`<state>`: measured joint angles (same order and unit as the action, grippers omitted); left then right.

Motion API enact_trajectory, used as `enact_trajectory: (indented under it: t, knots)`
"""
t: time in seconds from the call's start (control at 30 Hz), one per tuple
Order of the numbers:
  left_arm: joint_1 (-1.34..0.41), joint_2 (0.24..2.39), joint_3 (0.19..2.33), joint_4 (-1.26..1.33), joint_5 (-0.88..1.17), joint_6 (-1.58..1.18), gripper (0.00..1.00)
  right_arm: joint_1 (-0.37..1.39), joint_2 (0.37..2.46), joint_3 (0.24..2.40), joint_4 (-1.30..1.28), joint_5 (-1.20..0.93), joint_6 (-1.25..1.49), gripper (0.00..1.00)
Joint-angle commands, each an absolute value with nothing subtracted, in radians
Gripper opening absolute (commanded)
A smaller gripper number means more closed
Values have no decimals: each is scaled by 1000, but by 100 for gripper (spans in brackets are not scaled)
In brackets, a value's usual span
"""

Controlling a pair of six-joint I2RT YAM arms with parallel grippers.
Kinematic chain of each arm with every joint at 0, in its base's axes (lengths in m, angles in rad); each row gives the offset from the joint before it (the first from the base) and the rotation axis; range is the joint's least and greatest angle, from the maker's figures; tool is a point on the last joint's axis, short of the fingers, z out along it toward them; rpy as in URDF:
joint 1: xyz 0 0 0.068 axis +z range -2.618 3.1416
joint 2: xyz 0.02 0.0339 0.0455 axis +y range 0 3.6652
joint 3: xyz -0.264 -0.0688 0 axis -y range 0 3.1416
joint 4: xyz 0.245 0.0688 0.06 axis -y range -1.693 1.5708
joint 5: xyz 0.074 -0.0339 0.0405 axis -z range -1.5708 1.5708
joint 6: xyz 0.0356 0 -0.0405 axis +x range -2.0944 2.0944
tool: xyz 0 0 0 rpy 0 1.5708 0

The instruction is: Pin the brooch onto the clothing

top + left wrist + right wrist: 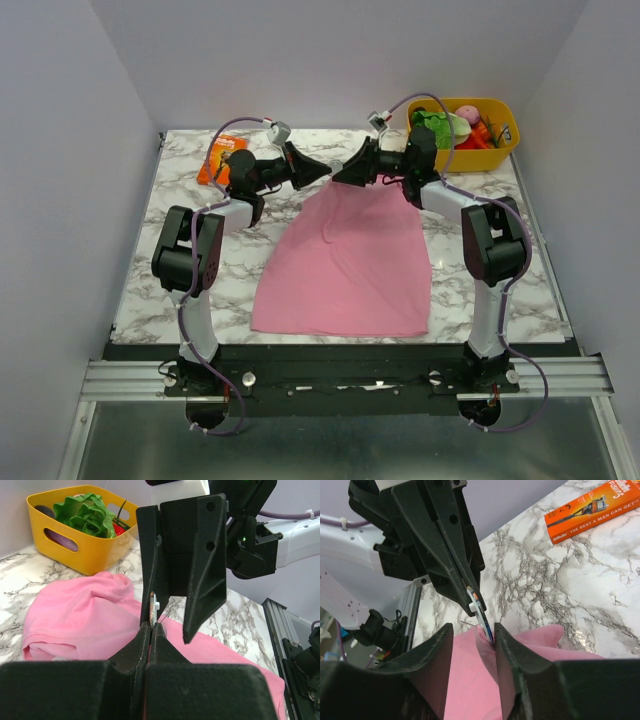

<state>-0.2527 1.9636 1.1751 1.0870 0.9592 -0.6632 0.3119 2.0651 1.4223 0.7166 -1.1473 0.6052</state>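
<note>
The pink T-shirt [345, 265] lies flat on the marble table, its far edge bunched up under both grippers. My left gripper [322, 171] is shut on the brooch [481, 609], a small thin disc held by its edge, its pin wire sticking out. In the left wrist view the brooch [152, 606] shows edge-on just past my shut fingertips [151, 625]. My right gripper [472, 627] faces it tip to tip with jaws open. A fold of the shirt [465, 680] rises between them, and the brooch touches the inner face of its right finger [507, 645].
An orange rectangular package [222, 158] lies at the far left of the table, also in the right wrist view [592, 507]. A yellow basket [500, 150] with toy vegetables stands at the far right, also in the left wrist view [90, 555].
</note>
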Motion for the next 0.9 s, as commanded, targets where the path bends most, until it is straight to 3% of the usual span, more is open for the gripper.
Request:
enact_trajectory:
  t: [0.0, 0.27, 0.47, 0.6, 0.87]
  knots:
    - [-253, 1933, 1178, 1097, 954, -644, 0, 324, 2051, 1425, 701, -1196, 561, 51]
    - [-253, 1927, 1172, 1098, 956, -644, 0, 321, 2056, 1440, 703, -1212, 561, 44]
    - [-253, 1922, 1173, 1097, 971, -641, 0, 292, 2045, 1413, 721, -1229, 548, 55]
    - [-253, 1925, 1178, 1112, 992, -650, 0, 284, 2039, 1397, 798, -1279, 575, 69]
    - [-253, 1927, 1173, 1163, 1032, -686, 0, 267, 2074, 1414, 955, -1316, 669, 72]
